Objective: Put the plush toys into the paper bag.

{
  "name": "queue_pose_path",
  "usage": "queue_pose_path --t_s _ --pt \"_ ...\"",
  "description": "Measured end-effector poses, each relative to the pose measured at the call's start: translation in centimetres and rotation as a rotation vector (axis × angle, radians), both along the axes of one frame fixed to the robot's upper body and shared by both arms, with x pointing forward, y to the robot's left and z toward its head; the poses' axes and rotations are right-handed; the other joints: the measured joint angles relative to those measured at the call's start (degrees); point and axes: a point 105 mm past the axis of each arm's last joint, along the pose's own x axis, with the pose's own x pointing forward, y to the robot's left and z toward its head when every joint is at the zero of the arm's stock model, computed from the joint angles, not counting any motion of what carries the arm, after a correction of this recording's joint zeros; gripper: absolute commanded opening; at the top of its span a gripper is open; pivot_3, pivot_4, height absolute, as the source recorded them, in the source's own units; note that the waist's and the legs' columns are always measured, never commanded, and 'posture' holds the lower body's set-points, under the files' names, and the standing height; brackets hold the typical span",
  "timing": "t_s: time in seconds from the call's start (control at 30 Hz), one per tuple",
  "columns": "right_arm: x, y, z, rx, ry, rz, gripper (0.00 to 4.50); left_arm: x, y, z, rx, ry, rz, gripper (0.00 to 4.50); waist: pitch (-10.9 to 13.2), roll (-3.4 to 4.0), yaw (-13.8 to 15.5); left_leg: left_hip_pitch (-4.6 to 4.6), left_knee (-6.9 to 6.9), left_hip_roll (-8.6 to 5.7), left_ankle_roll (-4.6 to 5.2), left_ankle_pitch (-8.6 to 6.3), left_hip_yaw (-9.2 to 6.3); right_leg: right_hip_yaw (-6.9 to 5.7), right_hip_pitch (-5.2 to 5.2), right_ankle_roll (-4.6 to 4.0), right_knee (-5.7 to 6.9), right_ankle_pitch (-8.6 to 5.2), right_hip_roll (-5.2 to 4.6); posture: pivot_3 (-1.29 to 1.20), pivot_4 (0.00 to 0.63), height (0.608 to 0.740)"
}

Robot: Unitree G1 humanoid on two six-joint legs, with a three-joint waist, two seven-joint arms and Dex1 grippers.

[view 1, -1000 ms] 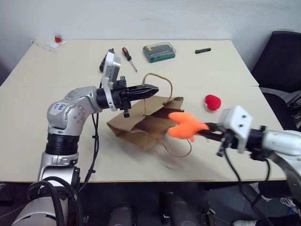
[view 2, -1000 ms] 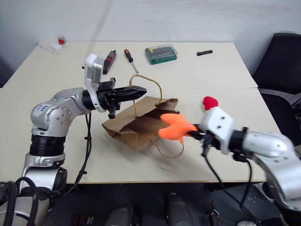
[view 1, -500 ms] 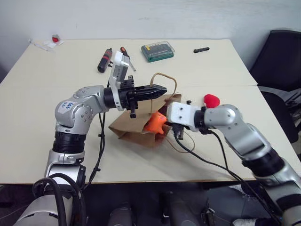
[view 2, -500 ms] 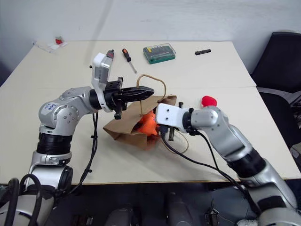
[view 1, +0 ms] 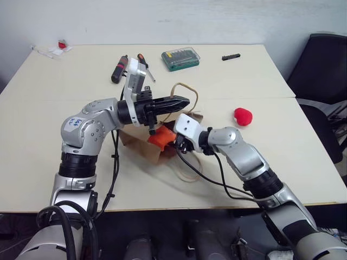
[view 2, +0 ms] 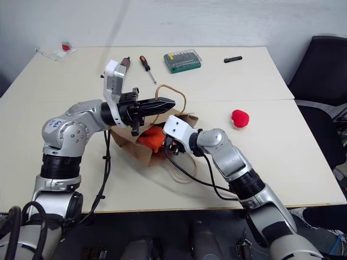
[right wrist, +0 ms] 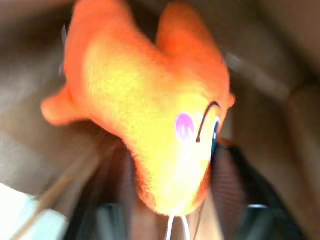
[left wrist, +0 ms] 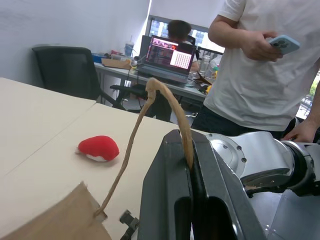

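The brown paper bag (view 1: 136, 145) lies on its side at the table's middle, its mouth facing right. My left gripper (view 1: 184, 101) is shut on one tan cord handle (left wrist: 165, 95) and holds it up above the bag. The orange fish (view 1: 161, 139) sits inside the bag's mouth, with my right gripper (view 1: 176, 142) right behind it; in the right wrist view the fish (right wrist: 150, 115) shows close up against brown paper. The red plush toy (view 1: 243, 116) lies on the table to the right, apart from both grippers. The bag's other handle (view 1: 187, 173) trails on the table.
At the table's far side lie a green bit case (view 1: 180, 57), two screwdrivers (view 1: 117, 69), a small black part (view 1: 231, 56) and a small red item (view 1: 60, 45). A black chair (view 1: 320, 70) stands right of the table. A person (left wrist: 260, 75) stands beyond the table.
My right arm has swung left and forward, carrying the orange fish from beside the bag into its mouth. The left gripper has kept its hold on the handle in place.
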Motion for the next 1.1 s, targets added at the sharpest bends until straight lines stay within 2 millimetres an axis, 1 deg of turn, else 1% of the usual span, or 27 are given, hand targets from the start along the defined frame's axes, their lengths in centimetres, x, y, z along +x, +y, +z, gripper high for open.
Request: queue_pose_path --t_s 0.07,0.1,0.13,0.27,0.37,0.43,0.5,0.67,0.73,0.77,0.83,0.9,0.97,1.07,1.1 --pt "-0.3 -0.5 0.4 0.02 -0.017 -0.013 3.78 0.1 0.2 0.0 -0.003 0.002 0.009 0.0 0.0 0.0 0.0 0.0 0.0 0.0 0.0 0.0 0.0 0.0 0.0 0.0 0.0 0.0 0.0 0.0 0.15 0.74" --pt "-0.4 -0.8 0.8 0.025 -0.029 -0.018 4.2 0.2 0.2 0.0 -0.002 0.002 0.013 0.0 0.0 0.0 0.0 0.0 0.0 0.0 0.0 0.0 0.0 0.0 0.0 0.0 0.0 0.0 0.0 0.0 0.15 0.74" --pt "-0.6 -1.1 1.2 0.041 -0.043 -0.024 4.48 0.2 0.2 0.0 -0.003 0.003 0.015 0.0 0.0 0.0 0.0 0.0 0.0 0.0 -0.01 0.0 0.0 0.0 0.0 0.0 0.0 0.0 0.01 0.0 0.15 0.74" --pt "-1.7 -2.8 2.2 0.095 -0.053 -0.055 4.48 0.3 0.4 0.0 -0.002 -0.002 0.024 0.0 0.0 0.0 0.1 -0.01 -0.01 -0.01 -0.02 -0.01 -0.01 0.0 0.0 0.0 -0.01 0.0 0.01 0.0 0.15 0.74" --pt "-3.3 -5.1 3.1 0.173 -0.019 -0.104 4.48 0.4 0.5 0.0 0.001 -0.003 0.031 0.0 0.0 0.0 0.3 -0.01 -0.02 0.0 -0.02 -0.01 -0.02 0.0 0.01 0.0 -0.02 0.0 0.02 0.0 0.15 0.74" --pt "-4.3 -7.2 4.1 0.222 -0.004 -0.157 4.48 0.5 0.5 -0.1 0.004 -0.002 0.035 0.0 0.0 0.0 0.4 -0.02 -0.01 -0.02 -0.02 -0.01 -0.02 0.0 0.01 0.0 -0.02 0.0 0.01 0.0 0.15 0.74" --pt "-5.4 -9.6 4.9 0.261 0.007 -0.23 4.48 0.5 0.5 -0.1 0.004 -0.001 0.035 0.0 0.0 0.0 0.7 -0.02 -0.02 -0.03 -0.02 -0.02 -0.03 0.0 0.02 0.01 -0.04 0.0 0.02 0.0 0.15 0.74" --pt "-8.1 -18.0 4.5 0.305 0.074 -0.545 4.48 0.7 1.3 0.2 -0.003 -0.009 0.063 0.0 0.0 0.0 1.6 0.01 -0.03 -0.06 0.0 -0.03 -0.02 0.05 0.07 0.02 -0.08 0.01 0.04 0.0 0.15 0.74" --pt "-8.8 -20.4 4.4 0.323 0.078 -0.658 4.48 0.7 1.3 0.3 -0.003 -0.012 0.061 0.0 0.0 0.0 1.5 0.04 -0.04 -0.06 0.0 -0.03 0.0 0.09 0.09 0.03 -0.06 0.02 0.05 0.0 0.15 0.74" --pt "-9.0 -21.0 4.3 0.326 0.079 -0.693 4.48 0.7 1.3 0.3 -0.004 -0.012 0.062 0.0 0.0 0.0 1.4 0.06 -0.04 -0.06 0.0 -0.03 0.02 0.11 0.09 0.03 -0.05 0.02 0.06 0.0 0.15 0.74" --pt "-8.8 -22.1 4.1 0.36 0.079 -0.767 4.48 0.6 1.2 0.3 -0.005 -0.015 0.061 0.0 0.0 0.0 1.2 0.1 -0.04 -0.05 -0.01 -0.02 0.05 0.15 0.09 0.03 -0.02 0.02 0.08 0.0 0.15 0.74" --pt "-7.8 -22.8 3.6 0.435 0.1 -0.835 4.48 0.6 1.2 0.4 -0.005 -0.017 0.062 0.0 0.0 0.0 1.0 0.12 -0.05 -0.05 -0.02 -0.01 0.08 0.18 0.09 0.03 0.0 0.02 0.09 0.0 0.15 0.74" --pt "-6.1 -22.9 3.1 0.478 0.108 -0.881 4.48 0.6 1.1 0.4 -0.008 -0.017 0.062 0.0 0.0 0.03 0.8 0.12 -0.05 -0.06 -0.02 -0.01 0.11 0.21 0.07 0.03 0.01 0.02 0.09 0.0 0.15 0.74" --pt "-2.9 -22.3 3.1 0.517 0.09 -0.919 4.48 0.6 1.0 0.4 -0.011 -0.018 0.061 0.0 0.0 0.06 0.4 0.1 -0.08 -0.06 -0.03 -0.01 0.11 0.2 0.03 0.02 -0.01 0.01 0.09 0.0 0.15 0.74" --pt "-1.4 -22.0 3.0 0.541 0.086 -0.933 4.48 0.7 1.1 0.4 -0.011 -0.019 0.063 0.0 0.0 0.06 0.2 0.1 -0.08 -0.05 -0.03 -0.01 0.11 0.19 0.03 0.02 -0.02 0.01 0.1 0.0 0.15 0.74"
